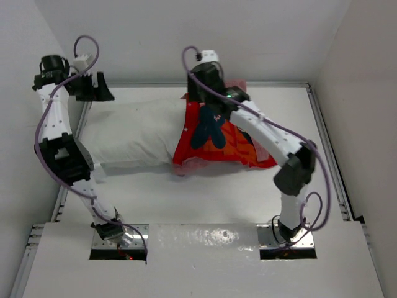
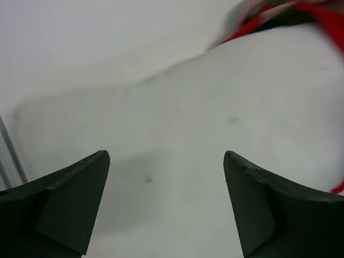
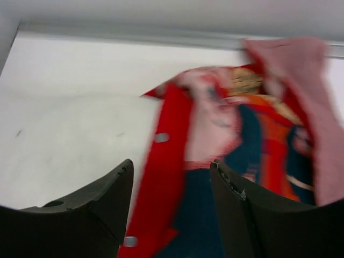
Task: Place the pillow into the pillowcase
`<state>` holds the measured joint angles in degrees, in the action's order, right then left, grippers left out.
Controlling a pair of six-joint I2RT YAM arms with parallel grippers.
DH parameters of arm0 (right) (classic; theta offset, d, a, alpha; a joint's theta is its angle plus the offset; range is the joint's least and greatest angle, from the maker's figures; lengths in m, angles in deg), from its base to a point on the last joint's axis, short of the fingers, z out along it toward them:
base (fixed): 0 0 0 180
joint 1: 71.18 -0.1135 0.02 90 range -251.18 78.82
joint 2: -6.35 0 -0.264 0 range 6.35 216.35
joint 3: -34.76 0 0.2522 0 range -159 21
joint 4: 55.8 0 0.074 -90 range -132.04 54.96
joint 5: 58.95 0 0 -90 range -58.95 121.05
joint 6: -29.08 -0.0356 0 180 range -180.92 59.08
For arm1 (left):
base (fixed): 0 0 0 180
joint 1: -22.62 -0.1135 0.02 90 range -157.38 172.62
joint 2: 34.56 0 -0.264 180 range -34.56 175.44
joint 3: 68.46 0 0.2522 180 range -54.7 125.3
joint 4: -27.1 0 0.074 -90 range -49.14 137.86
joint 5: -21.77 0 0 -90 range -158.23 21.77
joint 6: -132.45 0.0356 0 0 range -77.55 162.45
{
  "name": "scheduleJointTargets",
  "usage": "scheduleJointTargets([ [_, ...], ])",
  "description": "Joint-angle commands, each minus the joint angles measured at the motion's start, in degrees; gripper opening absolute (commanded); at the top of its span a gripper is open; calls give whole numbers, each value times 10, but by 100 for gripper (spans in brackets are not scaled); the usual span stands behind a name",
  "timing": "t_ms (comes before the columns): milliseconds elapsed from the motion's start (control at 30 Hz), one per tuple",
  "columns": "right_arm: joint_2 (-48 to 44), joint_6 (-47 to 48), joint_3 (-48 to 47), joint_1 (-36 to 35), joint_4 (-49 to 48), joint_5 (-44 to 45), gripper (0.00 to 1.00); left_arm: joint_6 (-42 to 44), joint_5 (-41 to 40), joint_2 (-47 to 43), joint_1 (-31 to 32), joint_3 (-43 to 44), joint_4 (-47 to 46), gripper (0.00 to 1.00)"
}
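Note:
The white pillow [image 1: 133, 133] lies across the table's left half. Its right end goes under the red pillowcase [image 1: 229, 146], which lies printed side up in the middle. My left gripper [image 1: 93, 87] is open and empty, held above the pillow's far left end; the left wrist view shows the pillow [image 2: 215, 134] below the open gripper [image 2: 166, 156] and a strip of pillowcase [image 2: 301, 11] at the top right. My right gripper [image 1: 198, 93] is open over the pillowcase's far left edge. In the right wrist view, the gripper [image 3: 172, 169] straddles the red hem [image 3: 161, 177] with its snaps, beside the pillow [image 3: 70, 129].
The white table [image 1: 205, 198] has raised metal rails along its left side [image 1: 62, 192], right side [image 1: 329, 161] and back. White walls close in behind and on both sides. A rail [image 2: 11, 150] shows at the left of the left wrist view.

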<state>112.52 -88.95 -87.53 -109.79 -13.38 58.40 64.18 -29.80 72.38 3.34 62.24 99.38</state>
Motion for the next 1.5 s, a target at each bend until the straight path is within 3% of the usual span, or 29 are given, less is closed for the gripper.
scheduleJointTargets([
  [0, 107, 24, -100, -41, 63, -31, 59, 8, -26, 47, -55, -25, 47, 94],
  [33, 128, 19, -125, -42, 66, -28, 59, 13, -28, 56, -62, -29, 46, 100],
  [133, 190, 7, -182, -42, 67, 2, 59, 42, -56, 86, -68, -50, 41, 100],
  [400, 238, 15, -167, -43, 79, 66, 56, 60, -57, 112, -72, -127, 1, 100],
  [667, 261, 8, -140, -43, 106, 58, 44, 88, -49, 106, -103, -190, 4, 100],
  [700, 262, 8, -136, -43, 106, 59, 40, 94, -44, 112, -109, -176, 23, 100],
  [733, 260, 10, -135, -43, 106, 62, 28, 103, -36, 115, -123, -165, 33, 100],
  [867, 253, 26, -126, -42, 97, 69, 0, 122, -36, 120, -151, -109, 70, 100],
  [1033, 244, 39, -120, -43, 88, 74, 0, 147, -51, 114, -161, -48, 108, 100],
  [1200, 236, 48, -119, -42, 79, 75, 0, 147, -52, 120, -161, -87, 78, 100],
  [1367, 229, 56, -125, -43, 62, 64, 0, 164, 61, 188, -157, -158, 79, 100],
  [1467, 226, 57, -135, -43, 48, 30, 0, 245, 150, 215, -131, -196, 127, 100],
])
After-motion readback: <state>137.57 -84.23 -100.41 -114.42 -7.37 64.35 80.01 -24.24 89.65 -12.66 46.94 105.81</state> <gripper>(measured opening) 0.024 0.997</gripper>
